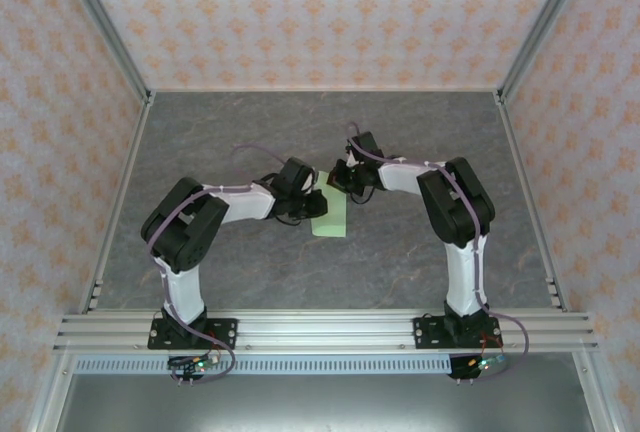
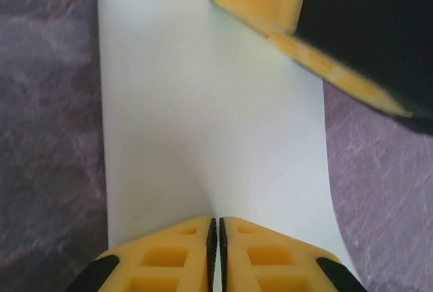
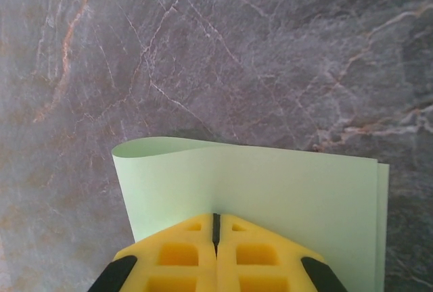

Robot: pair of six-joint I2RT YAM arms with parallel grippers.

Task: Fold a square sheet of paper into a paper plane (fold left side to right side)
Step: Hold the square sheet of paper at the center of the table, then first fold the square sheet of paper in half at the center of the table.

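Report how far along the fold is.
Done: the paper is doubled over, its two free edges nearly matching. In hand: nothing; the left gripper and the right gripper are both pressing on top of the paper. Left: the bend is a soft curve, not pressed into a crease, and no plane shape shows yet.
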